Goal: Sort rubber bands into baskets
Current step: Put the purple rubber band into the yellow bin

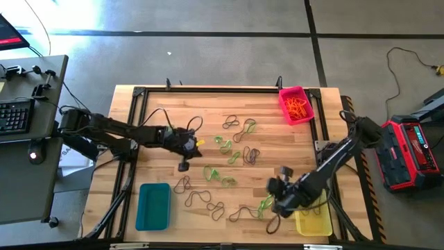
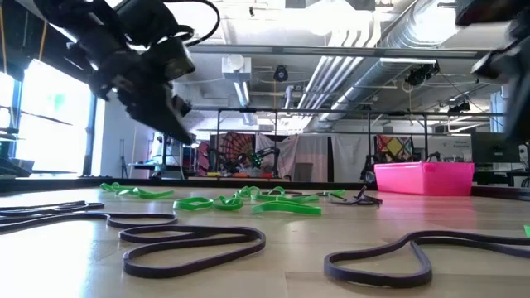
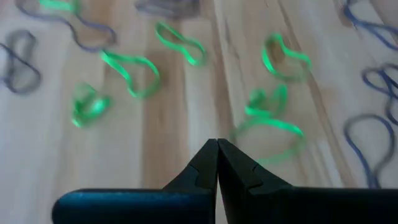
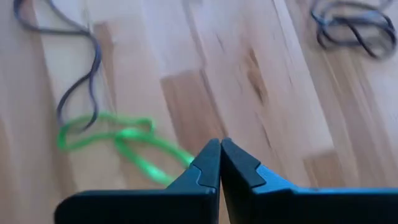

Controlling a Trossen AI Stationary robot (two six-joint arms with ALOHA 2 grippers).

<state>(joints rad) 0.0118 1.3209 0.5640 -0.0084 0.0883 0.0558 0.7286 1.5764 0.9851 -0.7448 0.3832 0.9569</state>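
At the near edge of the wooden tabletop (image 1: pixel 159 104), the teal basket (image 1: pixel 152 206) sits toward the left and the yellow basket (image 1: pixel 313 221) toward the right. Just beside the yellow basket, the right end effector (image 1: pixel 266 208) is low over the wood with its fingers pressed together; the right wrist view shows the tips (image 4: pixel 219 151) meeting at a bright green rubber band (image 4: pixel 124 146), the band running up to the closed tips, though whether it is pinched between them cannot be told. A dark band (image 4: pixel 81 74) lies next to that green one.

Along the same near strip, several dark brown rubber bands (image 1: pixel 208 201) lie loose between the two baskets; in the low view two of them (image 2: pixel 195 244) sprawl flat in the foreground.

Farther in, around the middle of the tabletop, the left end effector (image 1: pixel 184 166) hangs above the wood, clenched and with nothing between its fingers (image 3: pixel 217 155). Its wrist view looks down on scattered green bands (image 3: pixel 273 118) and dark ones (image 3: pixel 373 81) lying apart from each other.

Beyond it, more green and dark bands (image 1: pixel 236 142) are spread over the centre of the tabletop.

At the far right corner stands the pink-red basket (image 1: pixel 287 94), holding a heap of orange rubber bands (image 1: pixel 298 107).
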